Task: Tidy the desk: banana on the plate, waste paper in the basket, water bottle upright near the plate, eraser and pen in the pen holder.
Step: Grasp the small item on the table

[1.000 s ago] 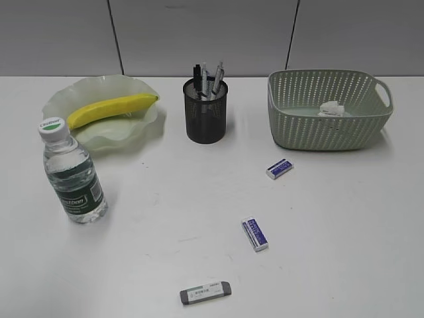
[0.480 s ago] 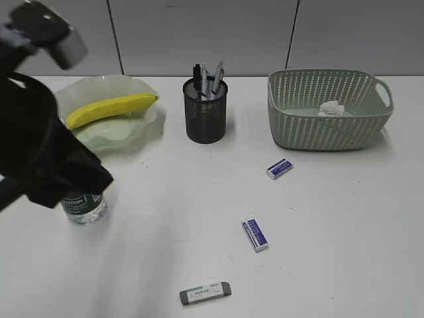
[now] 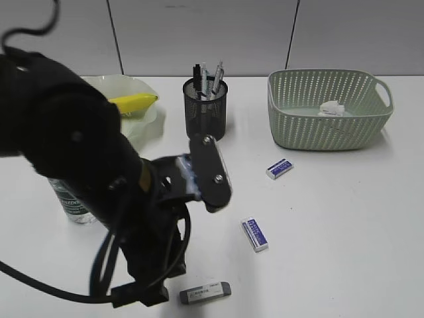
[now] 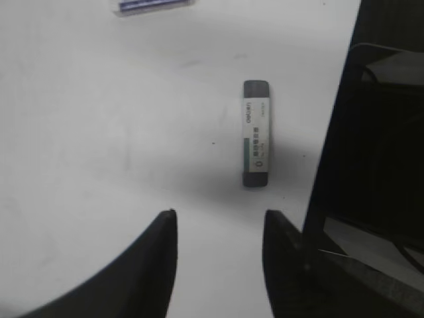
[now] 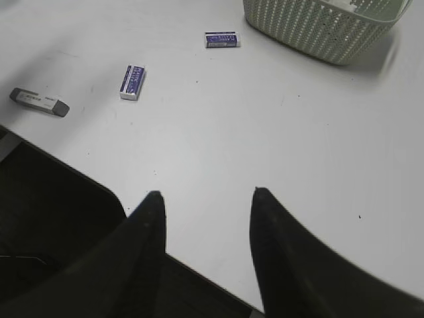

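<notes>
My left gripper (image 4: 220,215) is open and empty, low over the desk (image 3: 331,218), with a grey eraser (image 4: 256,142) lying just ahead of its fingertips. That grey eraser (image 3: 205,292) lies near the front edge, beside my left arm (image 3: 99,172). Two blue-and-white erasers (image 3: 254,234) (image 3: 279,169) lie mid-desk. The banana (image 3: 136,102) rests on the plate (image 3: 147,88), both partly hidden by the arm. The water bottle (image 3: 65,199) stands upright, mostly hidden. Pens (image 3: 207,74) stand in the pen holder (image 3: 206,116). Waste paper (image 3: 331,108) lies in the basket (image 3: 328,126). My right gripper (image 5: 205,193) is open and empty.
In the left wrist view a dark frame (image 4: 377,165) rises at the right, close to the grey eraser. The right wrist view shows the desk's near edge under the fingers, with the erasers (image 5: 133,81) (image 5: 222,40) (image 5: 40,102) and basket (image 5: 311,23) farther out.
My left arm has swung in from the left edge to the front middle, now covering the bottle and much of the plate. Its jaws have widened slightly. Objects have not moved.
</notes>
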